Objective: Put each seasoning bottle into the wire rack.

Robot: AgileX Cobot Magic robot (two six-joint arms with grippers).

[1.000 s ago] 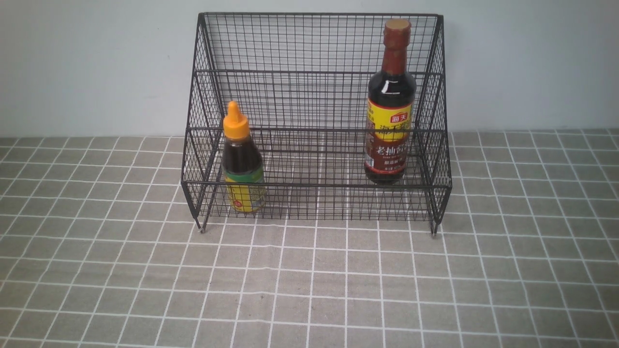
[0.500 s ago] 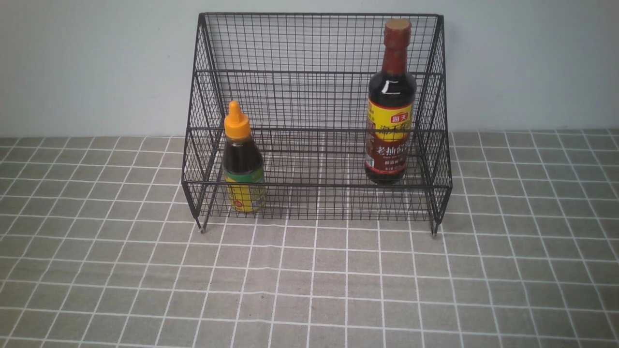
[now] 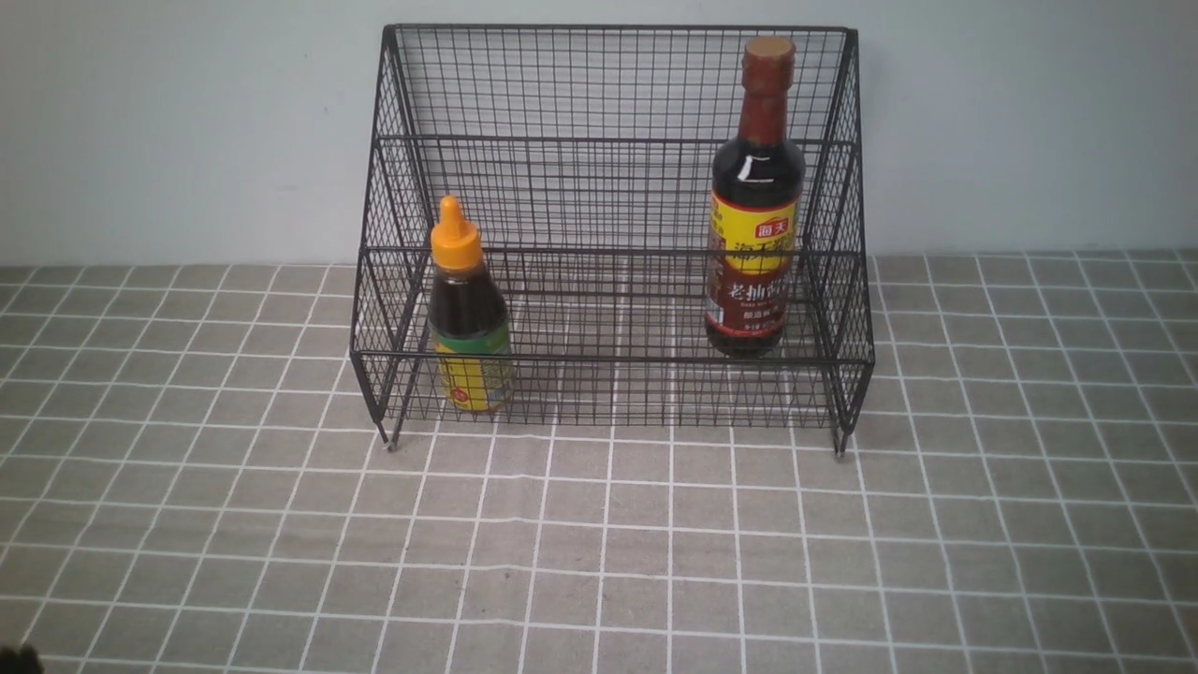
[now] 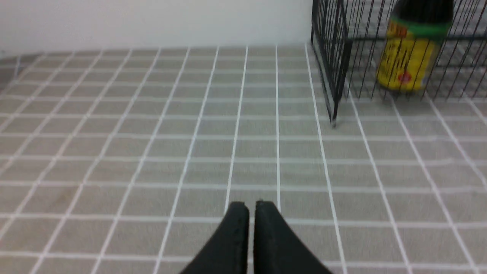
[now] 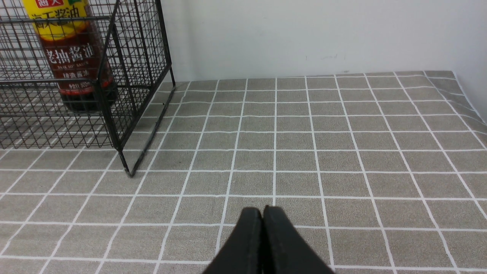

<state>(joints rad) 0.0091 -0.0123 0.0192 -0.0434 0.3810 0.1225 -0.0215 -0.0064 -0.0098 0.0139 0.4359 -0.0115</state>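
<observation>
Nearest the robot, both pincers are closed and carry nothing. The left pincer (image 4: 251, 207) hovers low over the grey checked cloth of the worktop (image 3: 599, 562), its two black fingers pressed almost together. The right pincer (image 5: 262, 213) is in the same condition, fingers fully together, above bare cloth. Each is well apart from the rack; in the front view only a dark speck at the lower left corner may belong to the left arm.

Further back stands the large black wire-mesh rack (image 3: 608, 197) on small feet, close to the pale wall.

- Short squat dark-liquid bottle with orange pointed cap and yellow-green label (image 3: 468, 314): upright inside the rack, on the bottom floor, near the front, at the robot's left end.
- Tall dark-liquid bottle with brown-red cap and yellow-and-red label (image 3: 756, 201): upright inside the rack, on the same bottom floor, further back, at the right end.

Status: both seasoning bottles are in the rack and released. No bottle remains on the cloth in any view. The task is judged complete; nothing appears left to place.
</observation>
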